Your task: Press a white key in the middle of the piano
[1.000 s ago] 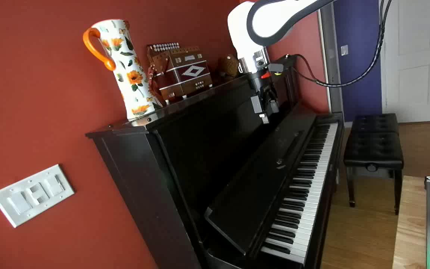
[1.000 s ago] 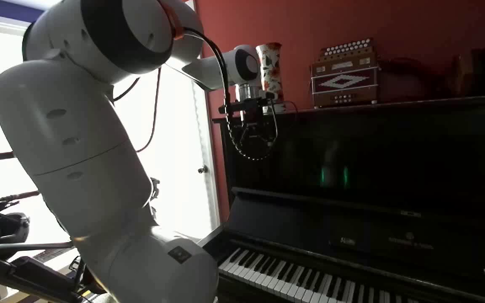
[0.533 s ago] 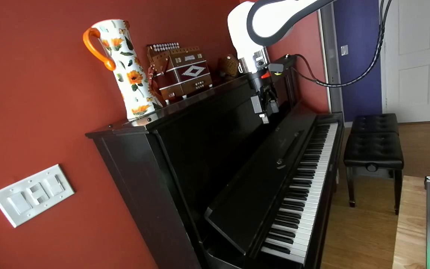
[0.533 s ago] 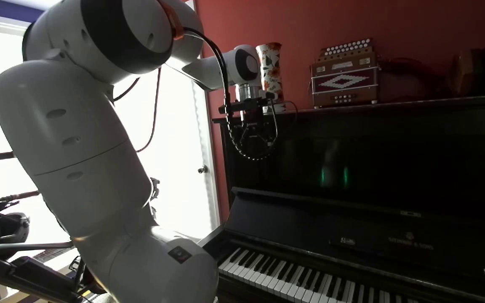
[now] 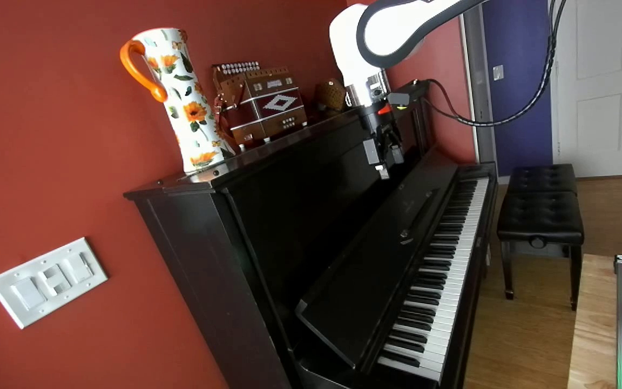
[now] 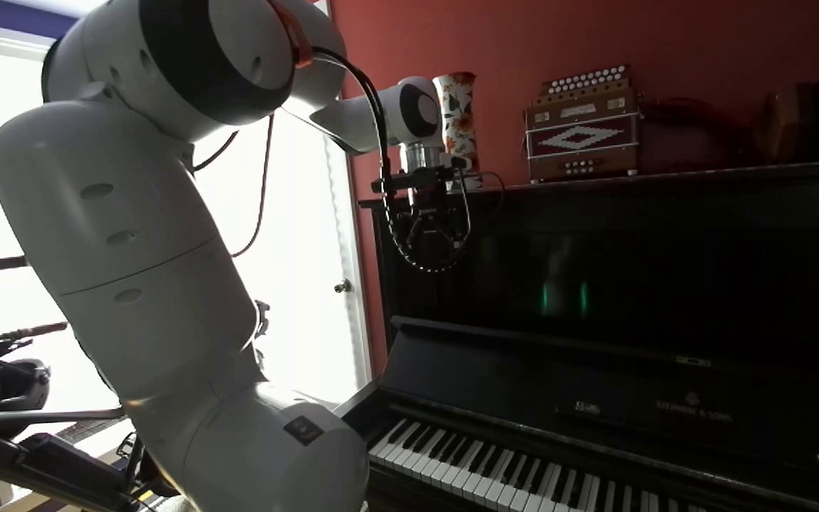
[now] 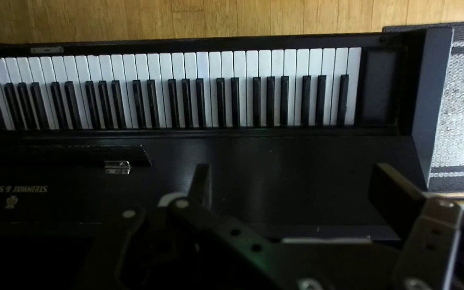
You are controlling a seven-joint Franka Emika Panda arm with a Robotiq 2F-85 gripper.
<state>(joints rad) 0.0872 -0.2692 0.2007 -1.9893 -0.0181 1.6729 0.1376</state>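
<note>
The black two-fingered gripper (image 7: 292,174) is spread wide in the wrist view, and the sloping black panel (image 7: 272,153) of the large glossy black upright piano (image 5: 311,216) is seen through the gap between its fingers (image 7: 395,199). The long row of white and black keys (image 7: 202,65) is shown across the upper part of that frame, above the fingertips, cut off at the left edge and bounded right of centre by a black end block (image 7: 379,85). In both exterior views the gripper is seen before the piano's tall flat front, higher than the keys and well apart from them. Along the top of the wrist frame, yellowish wooden floor (image 7: 216,17) is shown past the key edge. In an exterior view, a black padded bench (image 5: 540,216) is seen at right, near the keys' far end.
</note>
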